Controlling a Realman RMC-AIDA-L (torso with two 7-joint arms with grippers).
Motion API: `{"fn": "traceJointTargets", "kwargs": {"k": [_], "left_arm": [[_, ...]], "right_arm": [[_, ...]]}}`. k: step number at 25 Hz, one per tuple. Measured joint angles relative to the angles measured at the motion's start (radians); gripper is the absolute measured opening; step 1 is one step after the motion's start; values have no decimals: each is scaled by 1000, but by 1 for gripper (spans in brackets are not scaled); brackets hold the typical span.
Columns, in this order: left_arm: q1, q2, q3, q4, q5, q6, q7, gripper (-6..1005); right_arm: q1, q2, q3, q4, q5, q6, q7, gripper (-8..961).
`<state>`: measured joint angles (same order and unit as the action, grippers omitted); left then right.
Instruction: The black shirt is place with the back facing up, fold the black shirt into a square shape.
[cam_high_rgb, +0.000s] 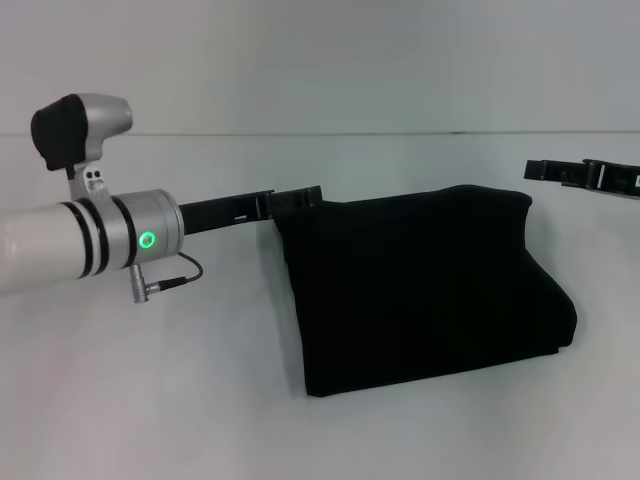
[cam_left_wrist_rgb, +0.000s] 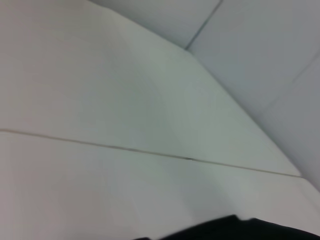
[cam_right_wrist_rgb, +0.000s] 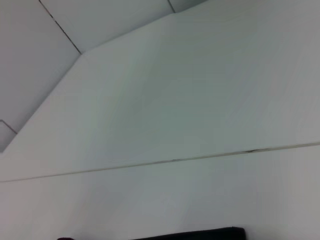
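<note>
Reaching in from the left of the head view, the left gripper (cam_high_rgb: 298, 197) sits at the upper left corner of the black shirt (cam_high_rgb: 425, 290); whether it pinches the cloth cannot be told. The right gripper (cam_high_rgb: 545, 170) hangs at the upper right edge of the frame, just clear of the shirt's top right corner. The shirt lies folded at centre right on the white table (cam_high_rgb: 150, 390).

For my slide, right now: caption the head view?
Left gripper at folded black shirt corner; right gripper apart.
</note>
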<state>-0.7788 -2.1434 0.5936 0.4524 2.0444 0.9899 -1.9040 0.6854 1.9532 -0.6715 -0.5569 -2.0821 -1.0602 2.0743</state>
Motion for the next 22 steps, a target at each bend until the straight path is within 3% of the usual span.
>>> {"fn": "traceJointTargets", "kwargs": {"k": [10, 22], "left_arm": [[-60, -1, 48, -88, 2, -206, -46, 904], [-120, -9, 87, -132, 2, -241, -56, 901]], "right_arm": [[0, 7, -2, 0, 1, -7, -12, 801], [-9, 11, -5, 1, 0, -9, -12, 792]]}}
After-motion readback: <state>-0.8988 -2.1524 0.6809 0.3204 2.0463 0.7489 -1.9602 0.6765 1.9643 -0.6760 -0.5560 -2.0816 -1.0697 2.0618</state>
